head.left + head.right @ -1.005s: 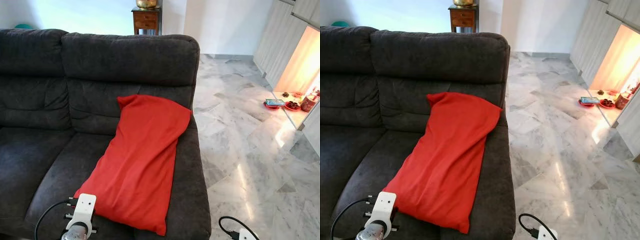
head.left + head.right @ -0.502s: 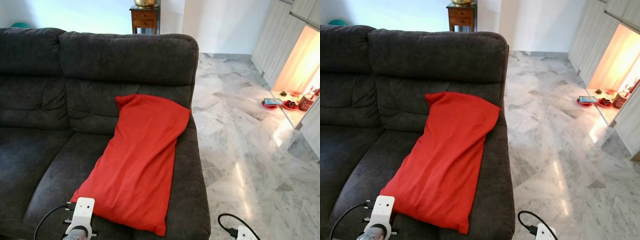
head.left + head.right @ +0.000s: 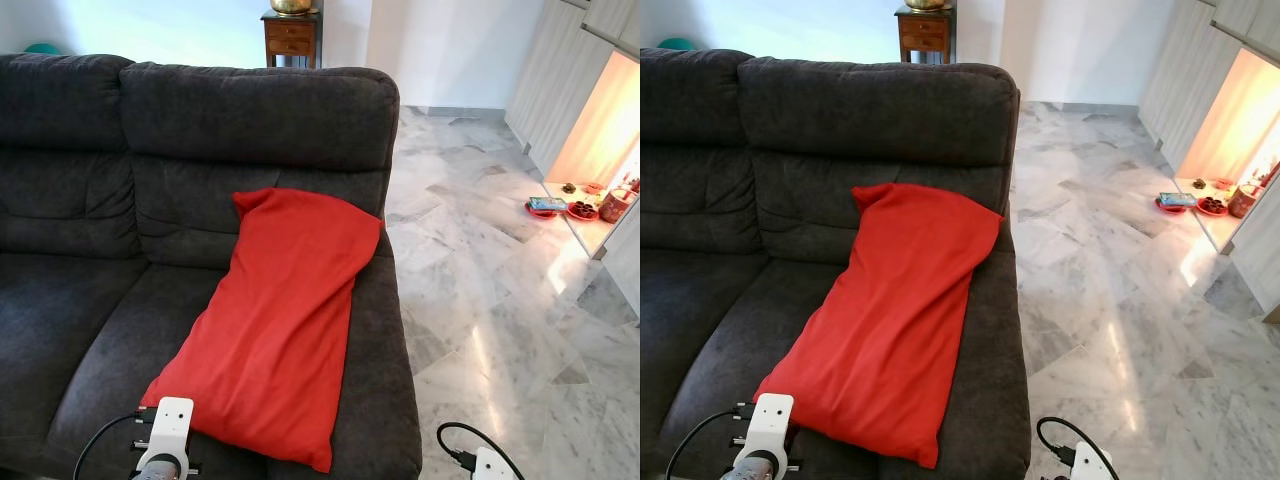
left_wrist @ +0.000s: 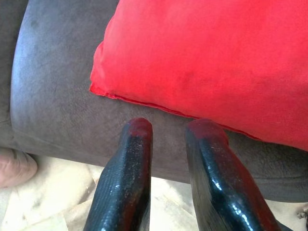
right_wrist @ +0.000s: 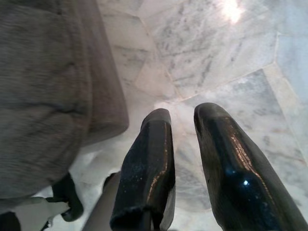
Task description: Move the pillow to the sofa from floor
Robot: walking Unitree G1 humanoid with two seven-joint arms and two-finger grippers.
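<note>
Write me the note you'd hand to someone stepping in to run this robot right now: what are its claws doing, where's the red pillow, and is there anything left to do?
Left gripper: open, holding nothing, over the front part of the sofa's seat, near the pillow's lower corner.
Right gripper: open, holding nothing, over the marble floor beside the sofa.
Long red fabric pillow: on the right seat of the dark grey fabric sofa, its top end leaning against the backrest, its lower end near the seat's front edge.
Done: pillow is off the floor and on the sofa, released.
Left: apparently nothing but pulling the arms back; perhaps straighten the pillow.
</note>
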